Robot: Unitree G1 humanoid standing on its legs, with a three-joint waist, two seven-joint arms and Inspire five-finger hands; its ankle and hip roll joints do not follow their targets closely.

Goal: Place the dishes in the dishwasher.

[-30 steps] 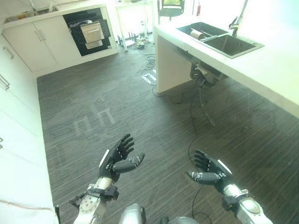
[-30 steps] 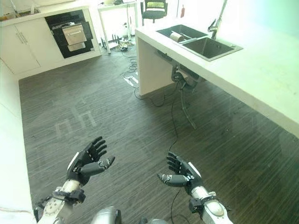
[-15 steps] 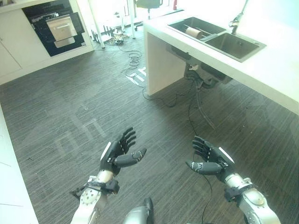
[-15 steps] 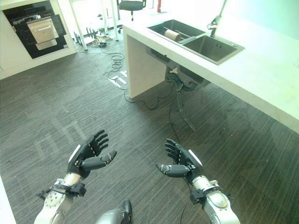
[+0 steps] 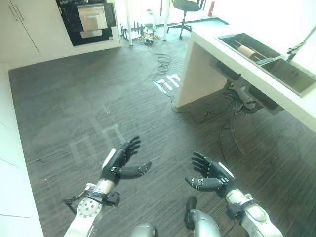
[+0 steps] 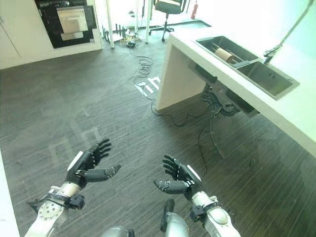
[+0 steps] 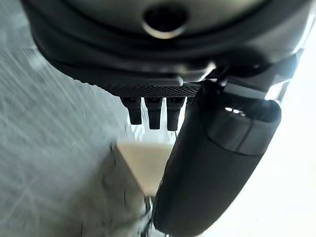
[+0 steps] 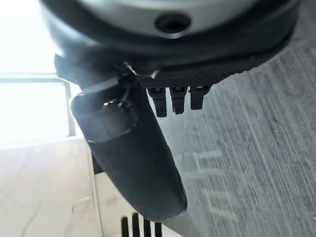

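My left hand [image 5: 118,160] and right hand [image 5: 211,177] hover open and empty over the dark wood floor, palms turned toward each other. In the wrist views the left hand [image 7: 217,163] and the right hand [image 8: 133,158] show straight fingers with nothing held. A white counter [image 5: 224,64] stands at the right with a double sink [image 5: 276,61]; a tan cylinder-shaped item [image 5: 245,51] lies in the far basin. A black built-in appliance [image 5: 88,19] with its door partly open sits in the far wall of white cabinets.
White cabinets [image 5: 19,29] run along the far wall and a white surface [image 5: 10,148] along the left edge. An office chair [image 5: 183,10] stands at the back. Cables and hoses [image 5: 237,96] hang under the sink and trail over the floor [image 5: 163,61].
The whole view has swung: the counter and sink now lie further right and the black appliance nearer the top centre. Both hands stay open in the same pose.
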